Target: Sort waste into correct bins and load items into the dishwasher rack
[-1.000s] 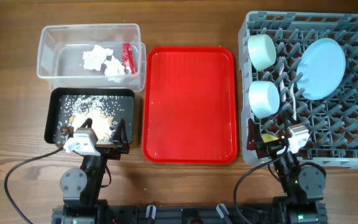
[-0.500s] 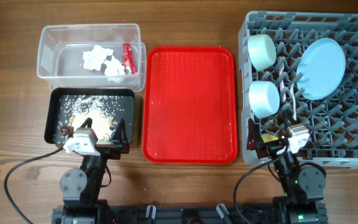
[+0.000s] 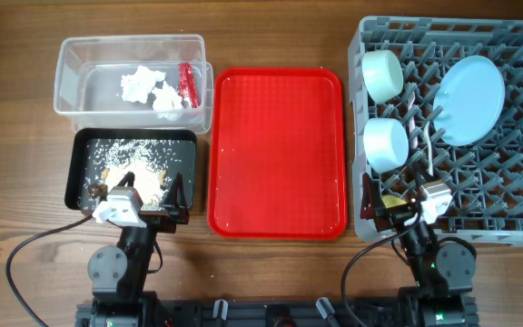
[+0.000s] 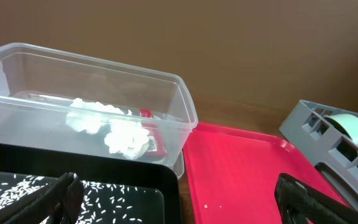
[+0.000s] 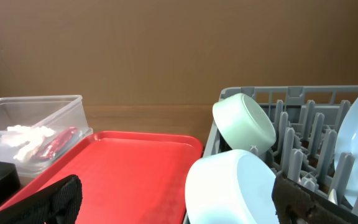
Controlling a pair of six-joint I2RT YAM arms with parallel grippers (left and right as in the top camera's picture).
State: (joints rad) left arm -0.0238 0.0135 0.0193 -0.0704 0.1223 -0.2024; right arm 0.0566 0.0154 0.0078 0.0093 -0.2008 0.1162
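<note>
The clear tub (image 3: 71,68) at the back left holds crumpled white tissue (image 3: 148,88) and the red wrapper strip (image 3: 187,84); both show in the left wrist view (image 4: 126,138). The black tray (image 3: 87,145) in front of it holds rice scraps (image 3: 139,177). The grey dishwasher rack (image 3: 516,195) at the right holds the pale blue plate (image 3: 470,98), the pale green bowl (image 3: 381,73), the pale blue bowl (image 3: 386,143), a white spoon (image 3: 428,136) and the yellow cup (image 3: 391,202). My left gripper (image 3: 176,202) is open and empty over the black tray's near right corner. My right gripper (image 3: 384,207) is open and empty at the rack's near left corner.
A flat red serving tray (image 3: 277,150) lies between the bins and the rack, with a few small crumbs on it (image 4: 205,206). A cable loops from each gripper back toward its own arm.
</note>
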